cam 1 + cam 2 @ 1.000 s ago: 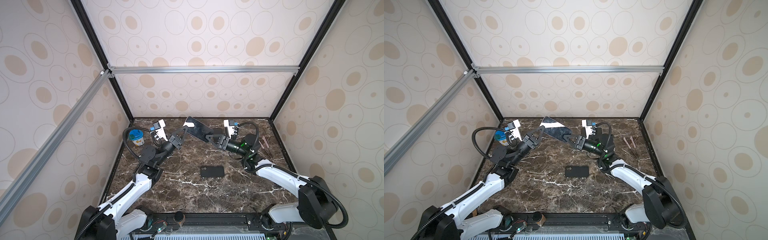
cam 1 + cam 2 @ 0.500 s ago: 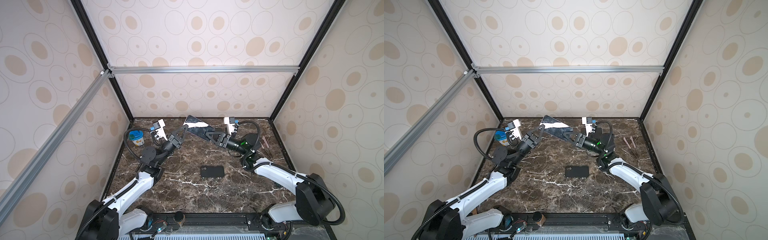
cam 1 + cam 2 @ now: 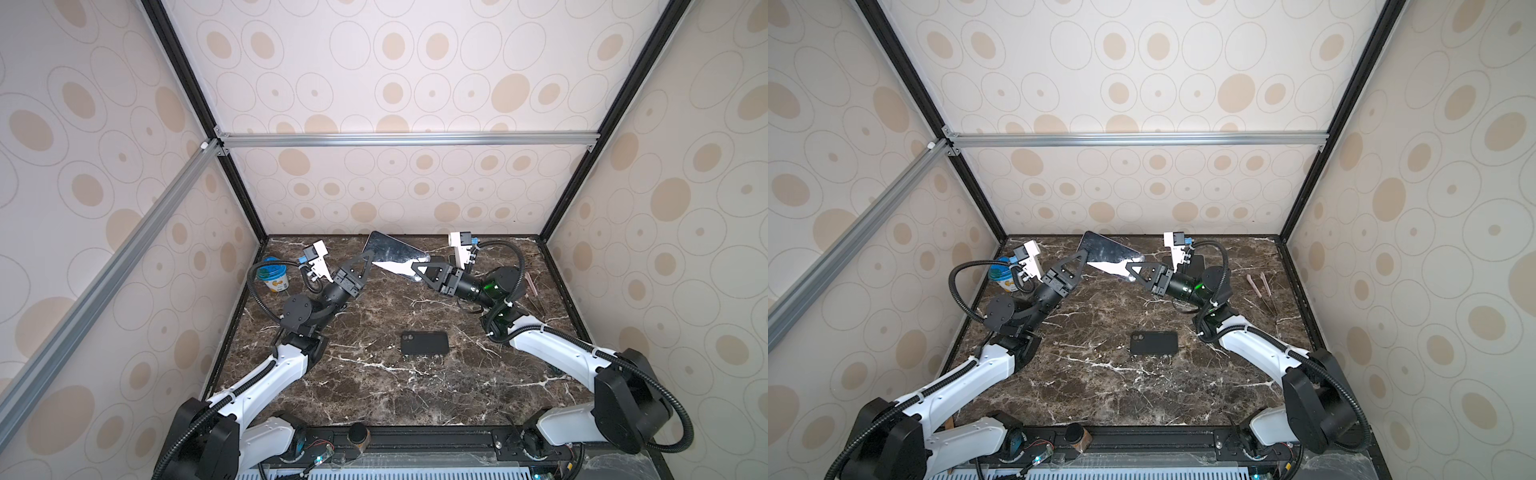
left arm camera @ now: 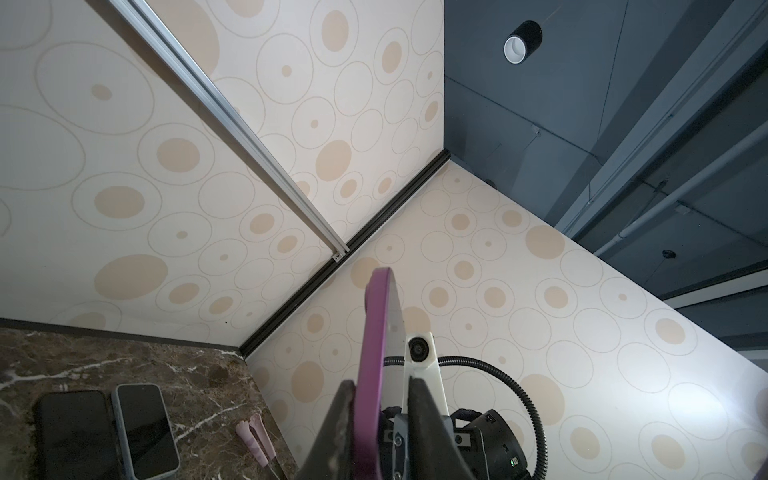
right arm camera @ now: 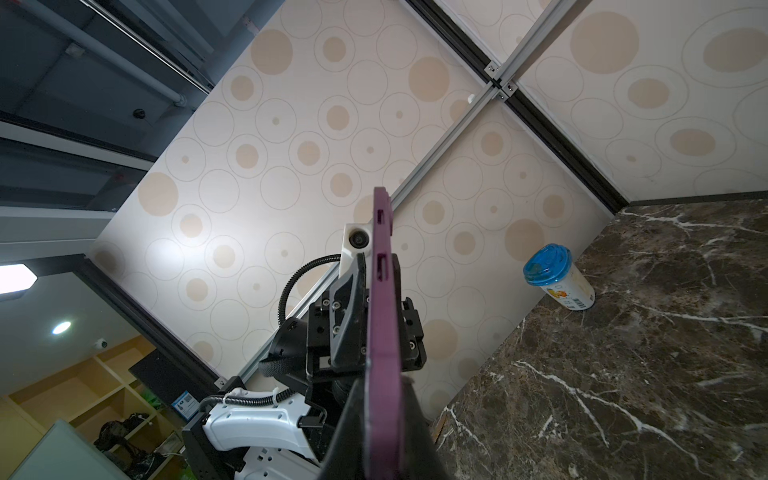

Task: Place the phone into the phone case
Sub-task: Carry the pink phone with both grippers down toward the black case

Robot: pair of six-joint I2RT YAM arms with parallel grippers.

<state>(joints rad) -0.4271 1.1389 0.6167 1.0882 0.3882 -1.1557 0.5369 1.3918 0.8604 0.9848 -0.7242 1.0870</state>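
Mid-counter (image 3: pixel 374 395), nearest the arm bases, a flat black slab (image 3: pixel 424 343) lies alone, camera spots up. It's prob. the case, but I can't tell for sure. Further back, above the counter, the phone (image 3: pixel 392 253) hangs tilted btwn both grippers. Its glossy face is up in both top views, and its purple rim shows edge-on in the wrist views. R gripper (image 3: pixel 417 266) is clamped on the phone's right end, fingers tight on both faces. L gripper (image 3: pixel 370 261) sits at the left end, jaws narrow but slack: one finger (image 4: pixel 343 419) touches the rim, the other (image 4: pixel 422 415) stands off w/ a gap. At the back, a blue-lidded cup (image 3: pixel 272 279) stands in the left corner. Towards the right a dark phone (image 4: pixel 75 432) and a pale-rimmed phone (image 4: pixel 145 424) lie side by side, w/ pink tools (image 4: pixel 255 436) near them.
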